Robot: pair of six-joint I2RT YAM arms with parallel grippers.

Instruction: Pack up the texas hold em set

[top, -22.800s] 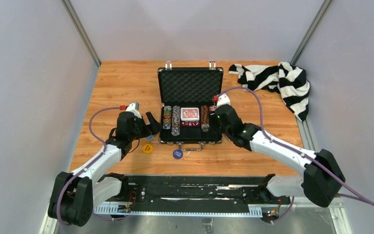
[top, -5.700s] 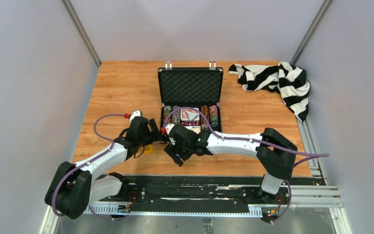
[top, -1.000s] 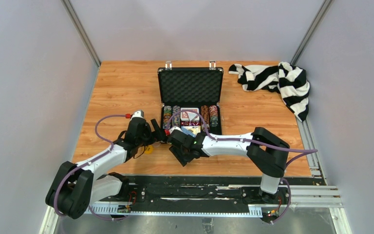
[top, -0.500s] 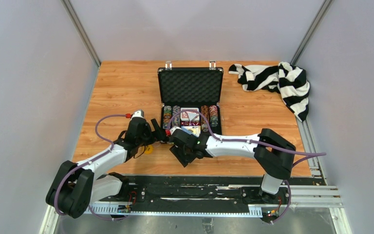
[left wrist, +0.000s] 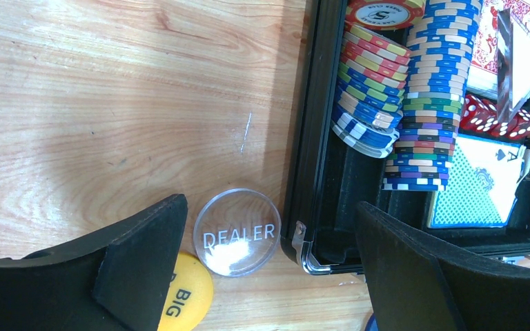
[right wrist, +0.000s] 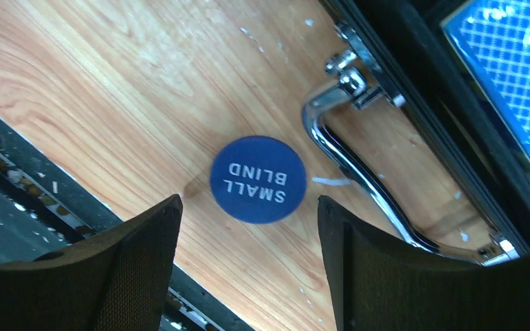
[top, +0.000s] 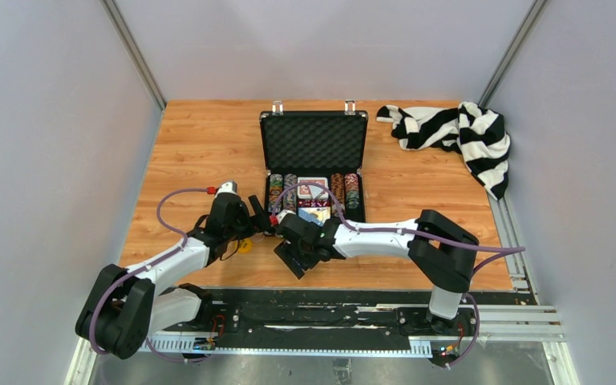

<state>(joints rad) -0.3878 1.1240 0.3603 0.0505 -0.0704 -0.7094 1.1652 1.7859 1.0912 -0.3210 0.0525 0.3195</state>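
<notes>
So left gripper [left wrist: 269,276] hangs open around the clear round plastic DEALER button [left wrist: 237,231], lying flat just left of the near-left corner of the open black foam-lined briefcase [left wrist: 315,124]. Right gripper [right wrist: 248,238], open too, brackets the blue round SMALL BLIND button [right wrist: 257,178], just near of the chrome handle [right wrist: 338,164]; each arm is nearest its own button
</notes>
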